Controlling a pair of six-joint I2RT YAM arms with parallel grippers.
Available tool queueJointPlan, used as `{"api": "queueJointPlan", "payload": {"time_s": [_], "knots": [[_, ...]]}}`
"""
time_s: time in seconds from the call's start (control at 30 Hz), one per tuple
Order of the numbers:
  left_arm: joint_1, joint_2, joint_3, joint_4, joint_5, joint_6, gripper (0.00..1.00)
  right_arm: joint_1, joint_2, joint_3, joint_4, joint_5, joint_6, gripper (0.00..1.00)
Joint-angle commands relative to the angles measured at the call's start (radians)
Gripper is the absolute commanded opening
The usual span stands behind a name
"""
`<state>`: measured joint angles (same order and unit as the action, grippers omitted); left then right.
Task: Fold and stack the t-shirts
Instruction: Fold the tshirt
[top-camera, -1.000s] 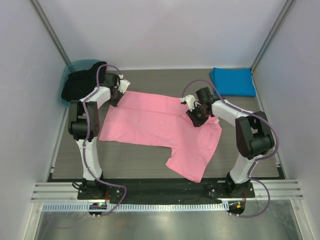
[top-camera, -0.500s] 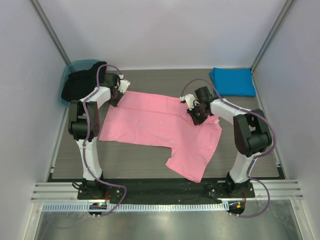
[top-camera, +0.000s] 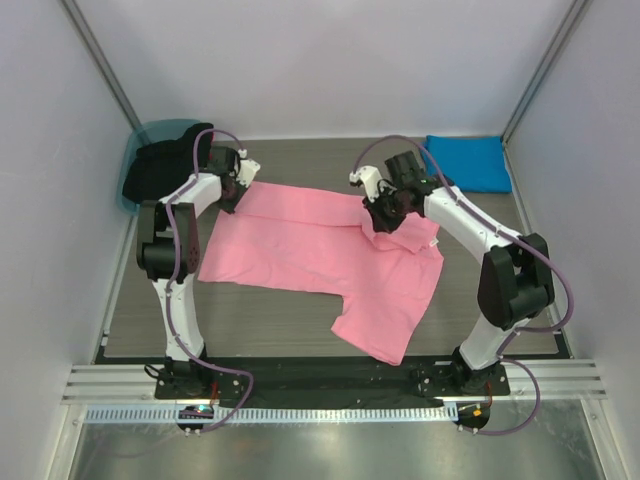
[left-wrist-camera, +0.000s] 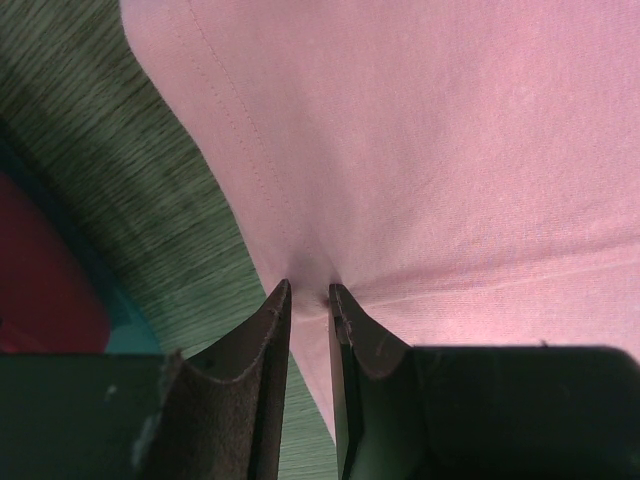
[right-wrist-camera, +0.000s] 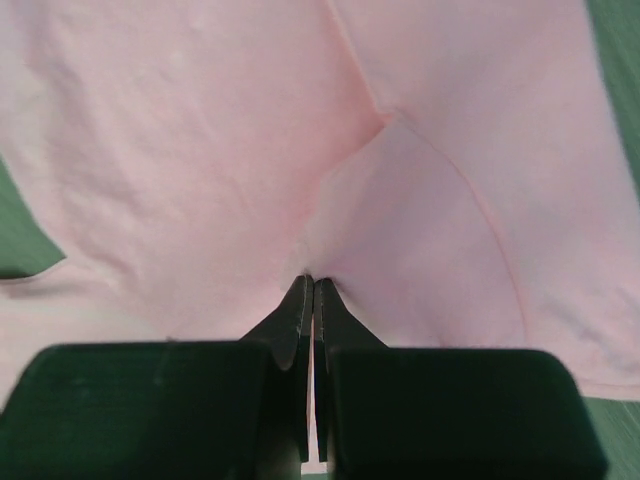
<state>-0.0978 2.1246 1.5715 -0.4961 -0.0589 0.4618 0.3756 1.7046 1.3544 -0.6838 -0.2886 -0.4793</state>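
While the left gripper (top-camera: 240, 194) pinches a far corner of the pink t-shirt (top-camera: 300, 245) spread on the table (top-camera: 260, 322), the right gripper (top-camera: 384, 214) — clamped on a fold within it — has raised that cloth. Folding looks begun.

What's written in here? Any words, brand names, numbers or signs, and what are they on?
No text can be read in any view.
The pink t-shirt and the blue t-shirt are plain, with no print showing, though the pink one has a small white tag.
The teal tub shows no label.
The fittings along the near rail are too small to tell whether they carry marks.
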Motion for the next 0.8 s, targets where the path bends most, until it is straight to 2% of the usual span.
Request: {"api": "queueJointPlan", "payload": {"time_s": [0.0, 0.03, 0.07, 0.13, 0.17, 0.27, 0.4, 0.5, 0.63, 0.77], "knots": [[-0.002, -0.009, -0.001, 0.011, -0.004, 0.020, 0.22, 0.058, -0.019, 0.009, -0.080, -0.075, 0.010, 0.01], [-0.002, -0.009, -0.001, 0.011, -0.004, 0.018, 0.23, 0.066, -0.016, 0.006, -0.082, -0.076, 0.013, 0.01], [-0.002, -0.012, -0.001, 0.011, -0.004, 0.020, 0.23, 0.071, -0.013, 0.008, -0.082, -0.066, 0.019, 0.06], [-0.002, -0.014, 0.002, 0.011, -0.005, 0.018, 0.22, 0.074, -0.010, 0.015, -0.076, -0.055, 0.033, 0.20], [-0.002, -0.015, 0.002, 0.011, -0.005, 0.020, 0.23, 0.074, -0.011, 0.026, -0.076, -0.047, 0.034, 0.30], [-0.002, -0.020, 0.004, 0.011, -0.005, 0.018, 0.23, 0.056, -0.028, 0.086, -0.063, -0.018, 0.059, 0.37], [-0.003, -0.028, 0.002, 0.011, -0.007, 0.020, 0.23, -0.032, -0.028, 0.202, -0.043, -0.056, 0.129, 0.38], [-0.003, -0.034, -0.004, 0.011, -0.009, 0.024, 0.22, -0.047, -0.054, 0.210, -0.112, -0.086, 0.049, 0.35], [-0.003, -0.037, -0.005, 0.010, -0.010, 0.025, 0.23, -0.038, -0.075, 0.074, -0.248, -0.162, -0.065, 0.33], [-0.005, -0.037, -0.007, 0.010, -0.010, 0.023, 0.22, -0.038, -0.105, -0.075, -0.270, -0.153, -0.123, 0.30]]}}
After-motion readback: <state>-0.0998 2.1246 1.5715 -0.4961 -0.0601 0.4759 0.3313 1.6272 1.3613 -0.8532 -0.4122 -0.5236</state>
